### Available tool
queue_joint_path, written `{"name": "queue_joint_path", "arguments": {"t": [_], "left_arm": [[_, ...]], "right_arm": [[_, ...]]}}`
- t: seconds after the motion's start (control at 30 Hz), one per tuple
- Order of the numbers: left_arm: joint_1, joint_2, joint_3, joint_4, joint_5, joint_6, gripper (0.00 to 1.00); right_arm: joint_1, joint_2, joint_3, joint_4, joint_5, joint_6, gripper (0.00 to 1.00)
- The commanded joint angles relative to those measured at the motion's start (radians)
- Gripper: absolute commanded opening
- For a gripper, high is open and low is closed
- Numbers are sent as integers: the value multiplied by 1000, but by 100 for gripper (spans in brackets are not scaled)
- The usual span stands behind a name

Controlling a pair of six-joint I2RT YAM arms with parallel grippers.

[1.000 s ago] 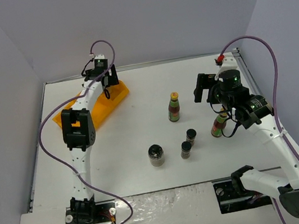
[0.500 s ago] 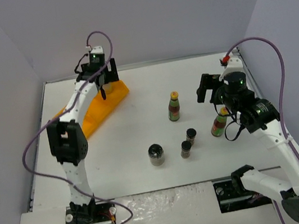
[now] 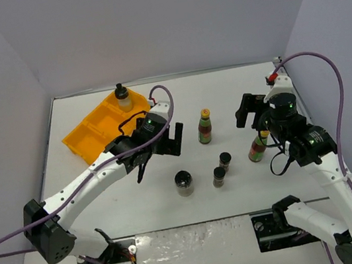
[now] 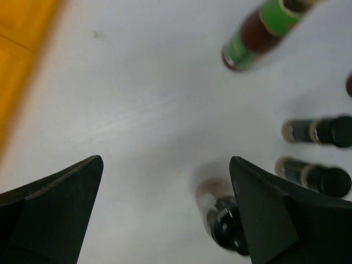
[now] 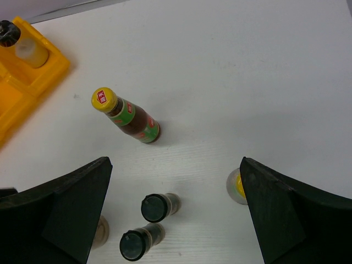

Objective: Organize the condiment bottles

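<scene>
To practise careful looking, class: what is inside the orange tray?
One black-lidded jar stands in the far-end compartment of the tray. The other compartments look bare; the left arm covers part of its near wall.

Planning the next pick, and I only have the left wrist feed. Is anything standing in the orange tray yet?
Observer: Yes. One wide black-lidded jar stands in the far end compartment of the orange tray.
Operator: I see one sauce bottle. Where's the other?
Observer: The second yellow-capped sauce bottle stands on the table, close by the right gripper.
Operator: Is it held?
Observer: No. That gripper's jaws are wide open, gripping nothing.
</scene>
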Motion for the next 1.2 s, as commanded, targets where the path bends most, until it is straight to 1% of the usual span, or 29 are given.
{"name": "queue_joint_path", "arguments": {"t": [0.0, 0.1, 0.23, 0.33, 0.5, 0.77, 1.0, 1.17], "left_arm": [[-137, -165, -65, 7, -59, -112, 97], [-210, -220, -86, -17, -79, -138, 97], [-257, -245, -101, -29, -84, -152, 97], [-289, -217, -121, -23, -85, -153, 97], [-362, -158, -148, -8, -145, -172, 97], [-377, -102, -193, 46, -194, -179, 97], [-377, -44, -225, 100, -193, -180, 97], [-373, 6, -218, 130, -188, -173, 97]], "right_arm": [[8, -25, -23, 30, -2, 21, 100], [8, -39, -33, 25, 5, 21, 100], [10, -51, -42, 19, 7, 25, 100], [8, -59, -49, 20, 5, 34, 100], [8, -70, -55, 17, 8, 42, 100], [9, -81, -68, 14, 7, 45, 100], [9, -84, -71, 13, 4, 47, 100], [8, -88, -70, 10, 5, 47, 100]]}}
